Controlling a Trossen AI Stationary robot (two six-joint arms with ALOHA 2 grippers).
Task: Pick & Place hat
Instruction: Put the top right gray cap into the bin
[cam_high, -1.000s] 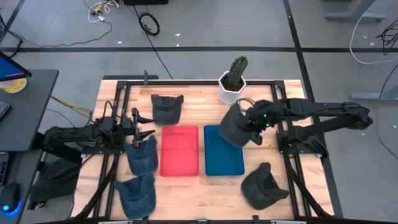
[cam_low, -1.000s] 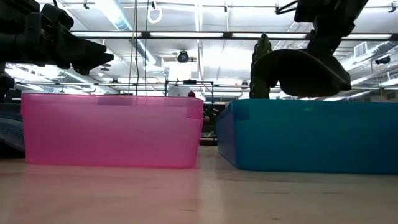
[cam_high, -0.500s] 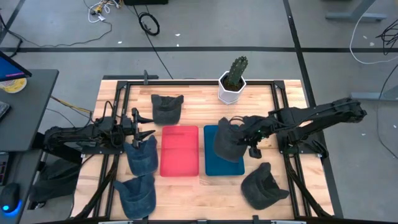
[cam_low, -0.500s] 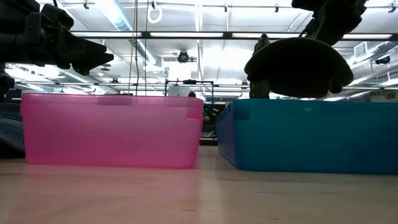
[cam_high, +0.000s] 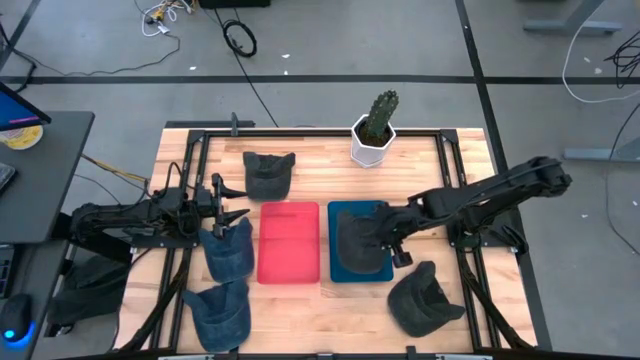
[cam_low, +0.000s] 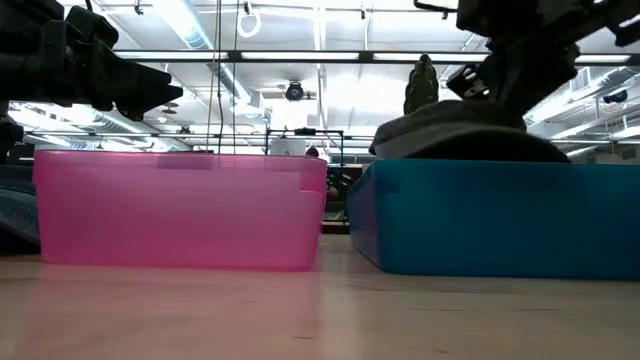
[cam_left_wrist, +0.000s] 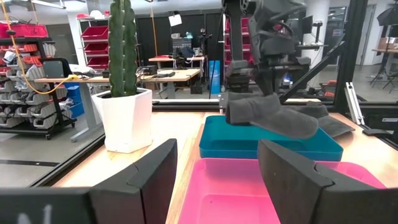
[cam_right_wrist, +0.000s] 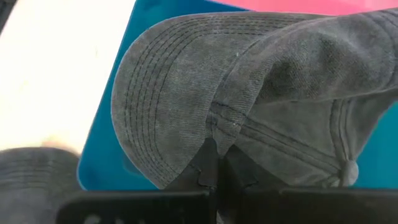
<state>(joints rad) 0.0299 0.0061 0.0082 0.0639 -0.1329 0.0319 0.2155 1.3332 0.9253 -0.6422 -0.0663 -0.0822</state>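
My right gripper (cam_high: 392, 238) is shut on a dark grey cap (cam_high: 358, 238) over the blue bin (cam_high: 345, 272). In the low view the cap (cam_low: 455, 135) sits at the level of the blue bin's rim (cam_low: 480, 165), with its underside hidden behind the wall. The pink bin (cam_high: 290, 243) stands beside the blue one on its left. My left gripper (cam_high: 238, 205) waits open at the table's left side, above a blue cap (cam_high: 228, 250). Its wrist view looks across the pink bin (cam_left_wrist: 236, 193) toward the held cap (cam_left_wrist: 273, 117). My right gripper (cam_right_wrist: 217, 167) pinches the cap between its two fingers at the seam where the brim meets the crown (cam_right_wrist: 217, 127). The fingers come from the table's right, slanting down. The cap hangs below them over the blue bin; whether it touches the bin's floor cannot be seen.
A potted cactus (cam_high: 376, 128) stands at the far edge behind the blue bin. Other caps lie on the table: one far left of centre (cam_high: 268, 172), one near left (cam_high: 220, 312), and a dark one near right (cam_high: 425, 300). Black rails frame both sides.
My right gripper has carried the grey cap from the blue bin's far right corner toward the table's left and near edge, over the bin, and moved down. The cap, earlier well above the rim, now sits at rim level. The gripper stayed shut on it.
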